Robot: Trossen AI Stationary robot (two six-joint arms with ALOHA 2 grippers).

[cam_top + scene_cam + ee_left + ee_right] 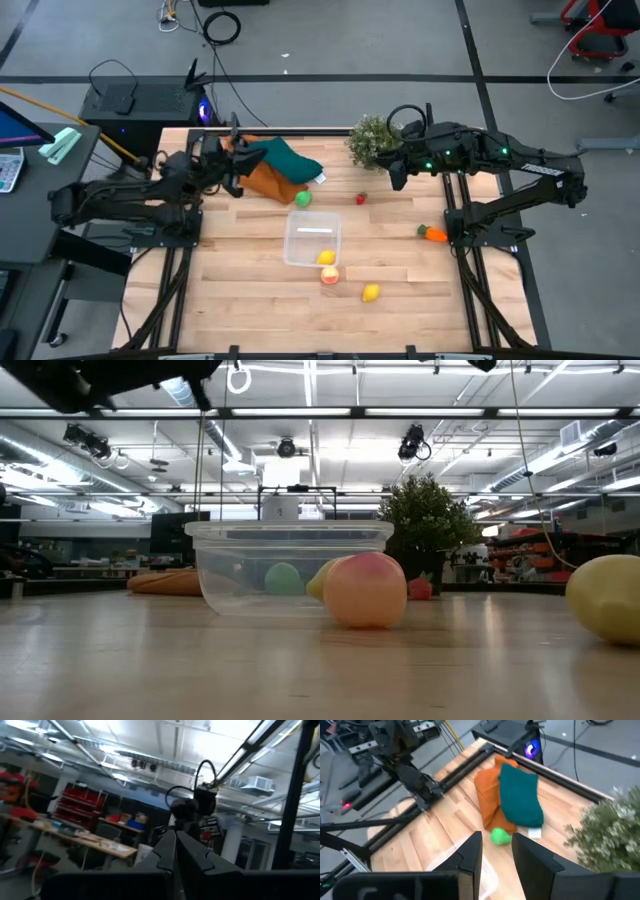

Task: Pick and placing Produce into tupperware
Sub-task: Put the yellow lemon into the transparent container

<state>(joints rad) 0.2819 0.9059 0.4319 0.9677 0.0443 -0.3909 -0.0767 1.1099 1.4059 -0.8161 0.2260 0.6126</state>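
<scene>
Table (250, 300), light wood planks, centre of the high view; 2 arms mounted at its left and right sides.

Tupperware (312, 240): 1 clear square tub, middle of the table, upright; 1 yellow piece (327, 257) sits at its lower right corner, apparently inside.

Produce outside the tub: 1 peach-and-red piece (330, 275) just below the tub; 1 yellow lemon-like piece (371, 293) lower right of it; 1 green piece (303, 199) just above the tub, beside the cloths; 1 small red piece (361, 199) right of the green; 1 orange carrot (433, 234) at the table's right edge.

Left gripper (236, 172): upper left of the high view, raised above the cloths, fingers pressed together, holding nothing.

Right gripper (396, 178): upper right, beside the potted plant (372, 140); fingers (470, 852) apart, a gap between them, nothing held.

Cloths: 1 teal (290, 160) lying over 1 orange (270, 182), upper centre.
</scene>
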